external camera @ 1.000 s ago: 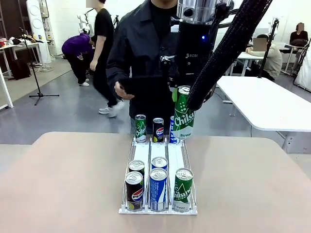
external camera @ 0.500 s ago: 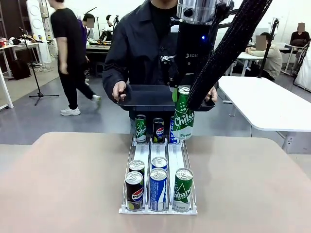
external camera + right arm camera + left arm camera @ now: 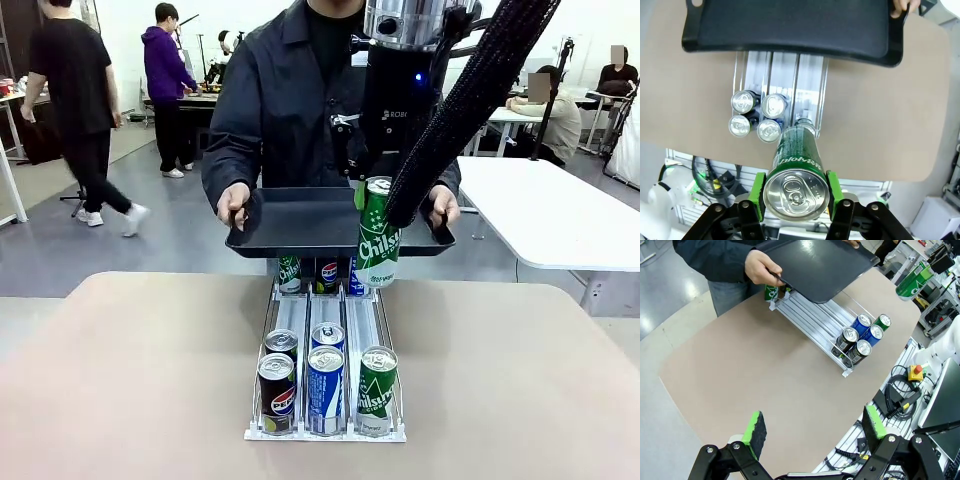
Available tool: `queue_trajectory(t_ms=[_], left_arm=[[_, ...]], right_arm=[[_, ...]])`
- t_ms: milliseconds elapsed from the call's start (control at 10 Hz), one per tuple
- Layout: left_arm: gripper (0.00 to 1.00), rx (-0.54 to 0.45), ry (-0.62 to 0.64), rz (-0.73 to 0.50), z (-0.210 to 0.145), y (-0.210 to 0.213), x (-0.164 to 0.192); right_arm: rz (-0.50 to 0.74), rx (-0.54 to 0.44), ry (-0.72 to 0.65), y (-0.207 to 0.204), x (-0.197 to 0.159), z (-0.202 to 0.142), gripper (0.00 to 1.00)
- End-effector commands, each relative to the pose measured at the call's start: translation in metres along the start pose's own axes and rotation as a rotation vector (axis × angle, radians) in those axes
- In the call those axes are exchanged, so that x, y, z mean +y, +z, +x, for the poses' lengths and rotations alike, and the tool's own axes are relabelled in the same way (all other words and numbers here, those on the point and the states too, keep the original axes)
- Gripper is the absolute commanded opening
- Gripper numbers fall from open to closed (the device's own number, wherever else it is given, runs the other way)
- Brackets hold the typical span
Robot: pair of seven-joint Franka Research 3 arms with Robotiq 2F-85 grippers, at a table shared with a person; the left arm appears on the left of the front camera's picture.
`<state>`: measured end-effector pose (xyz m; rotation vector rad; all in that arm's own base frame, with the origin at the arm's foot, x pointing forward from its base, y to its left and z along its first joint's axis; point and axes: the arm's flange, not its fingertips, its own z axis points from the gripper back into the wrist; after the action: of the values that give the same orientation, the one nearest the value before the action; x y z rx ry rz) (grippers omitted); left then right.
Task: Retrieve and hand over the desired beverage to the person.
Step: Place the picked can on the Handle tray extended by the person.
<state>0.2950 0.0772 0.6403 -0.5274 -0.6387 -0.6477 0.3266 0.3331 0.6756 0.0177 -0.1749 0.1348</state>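
Above the rack [image 3: 291,318], the right hand [image 3: 796,196] clamps the green can [image 3: 379,246]; the person's [image 3: 285,95] tray [image 3: 300,215] has moved nearer.

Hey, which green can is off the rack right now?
The green can clamped in the right gripper, hanging before the tray; the other green cans stand in the rack.

- green can [image 3: 379,235]: glossy printed metal, bare silvery top.
- tray [image 3: 300,215]: black plastic, smooth, soft sheen.
- desk [image 3: 130,370]: beige top, smooth and matt.
- rack [image 3: 293,315]: silvery-white rails, smooth, shiny.
- jacket [image 3: 270,100]: dark matt cloth.
- pads [image 3: 756,429] of left gripper [image 3: 813,430]: green, rough, matt.
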Motion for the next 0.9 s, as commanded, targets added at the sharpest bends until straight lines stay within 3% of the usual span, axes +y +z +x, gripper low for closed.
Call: queue_trajectory(t_ms=[0,600,700,800], left_arm=[[1.0,-0.01,-0.022,-0.016,-0.001,0.001,0.001],[1.0,-0.01,-0.022,-0.016,-0.001,0.001,0.001],[1.0,-0.01,-0.022,-0.016,-0.001,0.001,0.001],[1.0,-0.01,-0.022,-0.016,-0.001,0.001,0.001]], right_arm=[[0.0,-0.009,-0.001,0.004,-0.002,-0.002,0.0],[0.0,-0.009,-0.001,0.004,-0.002,-0.002,0.0],[0.0,0.0,0.0,0.0,0.0,0.0,0.58],[-0.001,0.015,-0.017,0.009,-0.008,0.028,0.58]])
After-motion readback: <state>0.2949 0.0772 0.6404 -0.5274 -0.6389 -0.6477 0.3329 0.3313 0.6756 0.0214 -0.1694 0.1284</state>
